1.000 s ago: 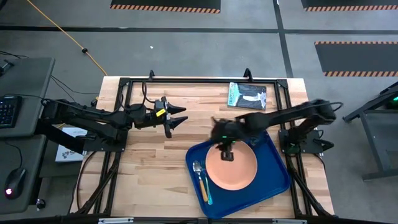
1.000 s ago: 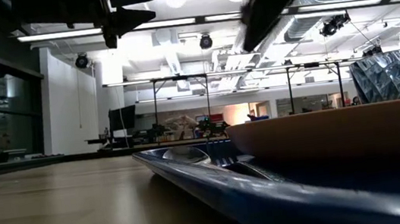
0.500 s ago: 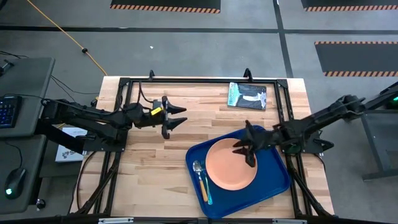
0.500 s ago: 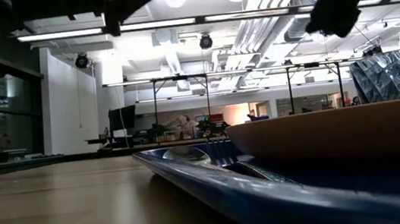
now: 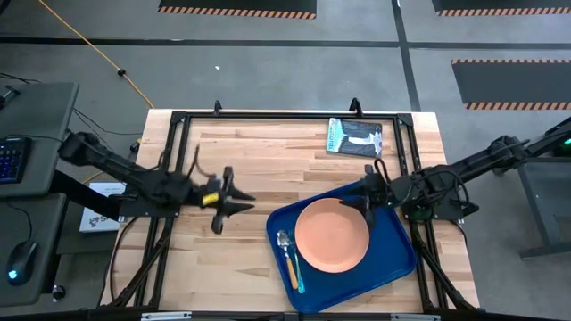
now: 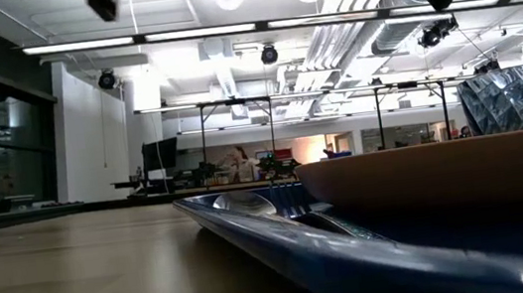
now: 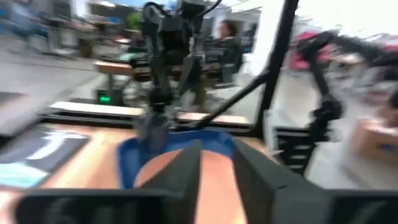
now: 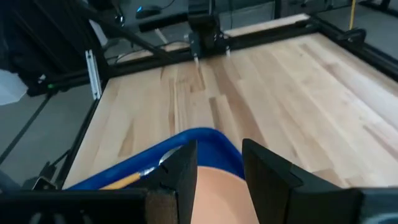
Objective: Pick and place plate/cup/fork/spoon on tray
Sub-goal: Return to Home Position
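Note:
The blue tray (image 5: 393,254) lies at the table's near right. On it rest the peach-orange plate (image 5: 331,236) and, left of the plate, the spoon (image 5: 284,242) and the fork (image 5: 297,276), side by side. In the low view a blue-grey ribbed cup (image 6: 520,97) stands behind the plate (image 6: 444,169). My right gripper (image 5: 366,198) hovers open over the tray's far right edge, and the plate's rim shows below its fingers (image 8: 219,149). My left gripper (image 5: 234,203) hangs above bare wood left of the tray. Its fingers (image 7: 216,155) stand apart with nothing between them.
A small dark book (image 5: 355,136) lies at the far right of the table. Black frame rails (image 5: 268,116) run along the table's edges. Bare wood (image 5: 223,259) stretches left of the tray and across the far half.
My right gripper has drawn back from over the plate toward the tray's far right edge; the plate has stayed put. My left gripper has swung a little over the bare wood left of the tray, and it shows blurred with motion.

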You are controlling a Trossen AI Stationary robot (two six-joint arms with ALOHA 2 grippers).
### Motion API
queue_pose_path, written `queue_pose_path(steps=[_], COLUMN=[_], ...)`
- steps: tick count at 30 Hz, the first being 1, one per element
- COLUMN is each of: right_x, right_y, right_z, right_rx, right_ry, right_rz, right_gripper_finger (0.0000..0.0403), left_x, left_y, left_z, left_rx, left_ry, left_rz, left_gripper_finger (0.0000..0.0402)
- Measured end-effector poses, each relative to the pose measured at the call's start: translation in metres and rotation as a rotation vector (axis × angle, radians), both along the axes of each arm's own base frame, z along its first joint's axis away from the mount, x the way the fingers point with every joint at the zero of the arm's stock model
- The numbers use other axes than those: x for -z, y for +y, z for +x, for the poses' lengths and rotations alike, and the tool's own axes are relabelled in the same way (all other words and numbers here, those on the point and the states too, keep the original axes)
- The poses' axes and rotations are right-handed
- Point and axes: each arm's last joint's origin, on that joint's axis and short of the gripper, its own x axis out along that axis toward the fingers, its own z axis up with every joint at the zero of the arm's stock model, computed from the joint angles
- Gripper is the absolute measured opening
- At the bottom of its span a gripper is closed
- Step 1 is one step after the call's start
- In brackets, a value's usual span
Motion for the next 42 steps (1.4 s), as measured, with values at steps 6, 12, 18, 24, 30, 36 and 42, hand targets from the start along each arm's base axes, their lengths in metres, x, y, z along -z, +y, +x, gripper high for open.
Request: queue_pose_path(steps=[6, 12, 18, 24, 30, 36, 42], right_x=[-0.005, -0.005, -0.002, 0.001, 0.001, -0.003, 0.001], right_y=[-0.002, -0.003, -0.004, -0.008, -0.01, -0.019, -0.029], right_z=[-0.005, -0.005, -0.006, -0.007, -0.016, -0.04, -0.064], right_rx=[0.013, 0.015, 0.044, 0.1, 0.078, 0.094, 0.11], right_ry=[-0.031, -0.029, 0.004, 0.035, 0.058, 0.079, -0.029], right_rz=[-0.002, 0.002, -0.029, -0.054, -0.032, -0.003, 0.015], right_gripper_finger=[0.0119, 0.0119, 0.0119, 0.0119, 0.0119, 0.0096, 0.0008], left_x=[-0.003, 0.008, 0.041, 0.072, 0.092, 0.089, 0.09], left_y=[-0.019, 0.011, 0.039, 0.05, 0.054, 0.054, 0.055], left_z=[-0.026, -0.046, -0.062, -0.072, -0.077, -0.078, -0.078], left_rx=[-0.164, -0.14, -0.042, -0.042, -0.092, -0.089, -0.122], left_ry=[0.042, 0.042, -0.037, -0.06, -0.022, -0.059, -0.043], left_rz=[0.173, 0.19, 0.108, 0.055, 0.029, 0.022, 0.024], left_gripper_finger=[0.0011, 0.0001, 0.0, 0.0, 0.0, 0.0, 0.0])
